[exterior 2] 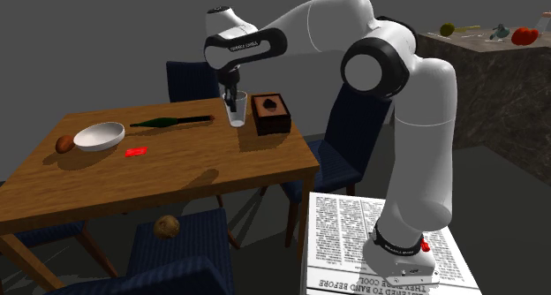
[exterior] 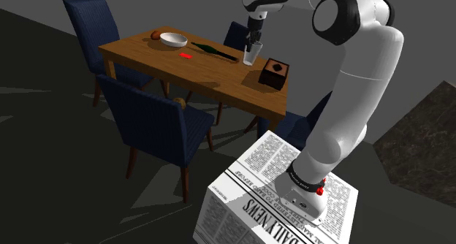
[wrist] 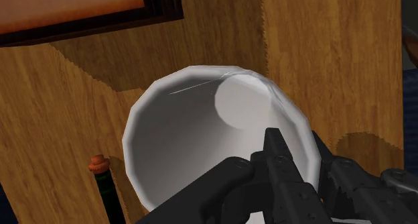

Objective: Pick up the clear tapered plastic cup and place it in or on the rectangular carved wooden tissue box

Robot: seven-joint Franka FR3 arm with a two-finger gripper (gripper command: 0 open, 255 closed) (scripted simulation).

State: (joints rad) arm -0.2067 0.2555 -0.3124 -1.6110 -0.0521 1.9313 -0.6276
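Tapered cup, pale and see-through, stands upright near the upper middle of the shoulder view, at the far edge of the wooden table; whether its base touches the tabletop I cannot tell. The wrist view looks straight down into it, and its round bottom is bare, with nothing inside. The black gripper comes down from above and is clamped on the rim, one finger inside the wall and the other outside. Just beside the cup, to its lower right in the shoulder view, sits the dark wooden tissue box, apart from it, with a dark opening in its top. Further left on the table lie a dark green bottle on its side, a small red item, and an empty white bowl.
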